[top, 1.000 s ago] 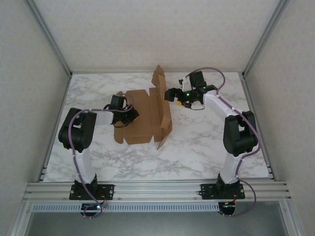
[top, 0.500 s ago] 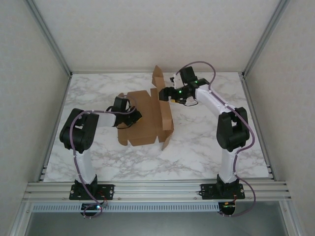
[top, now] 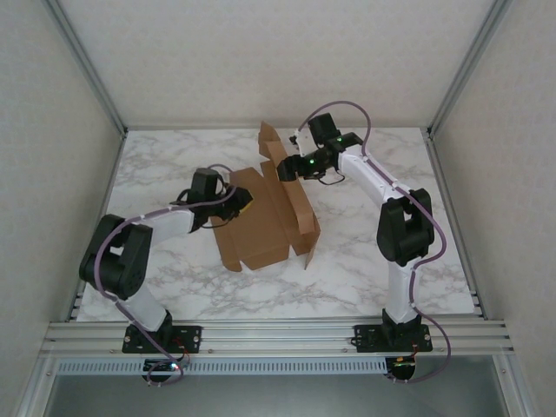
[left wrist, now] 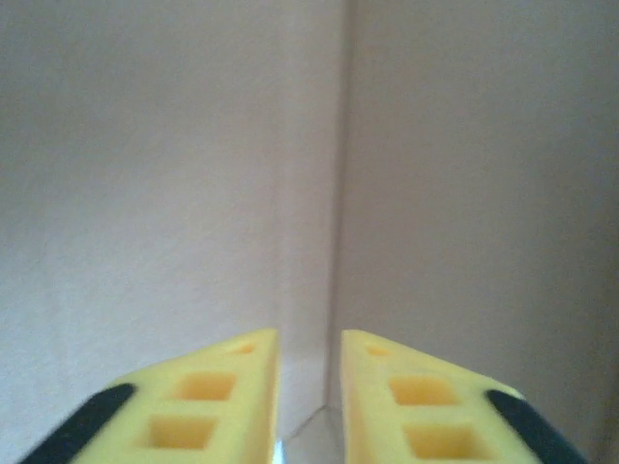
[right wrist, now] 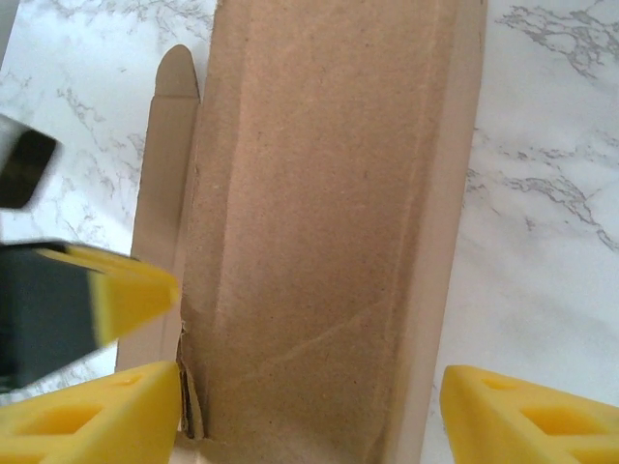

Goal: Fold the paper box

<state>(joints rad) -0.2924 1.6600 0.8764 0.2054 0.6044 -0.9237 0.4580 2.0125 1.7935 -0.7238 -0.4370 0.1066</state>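
The paper box (top: 261, 228) lies in the middle of the marble surface (top: 373, 261). It is half folded, with one big flat part on the left and a long side standing up on the right. The left jaws are over the middle of the flat part. Their yellow fingers (left wrist: 218, 387) are just a little apart, with brown cardboard right in front. The right jaws are at the far end of the standing side, spread wide, with a yellow finger (right wrist: 527, 416) on each side of it
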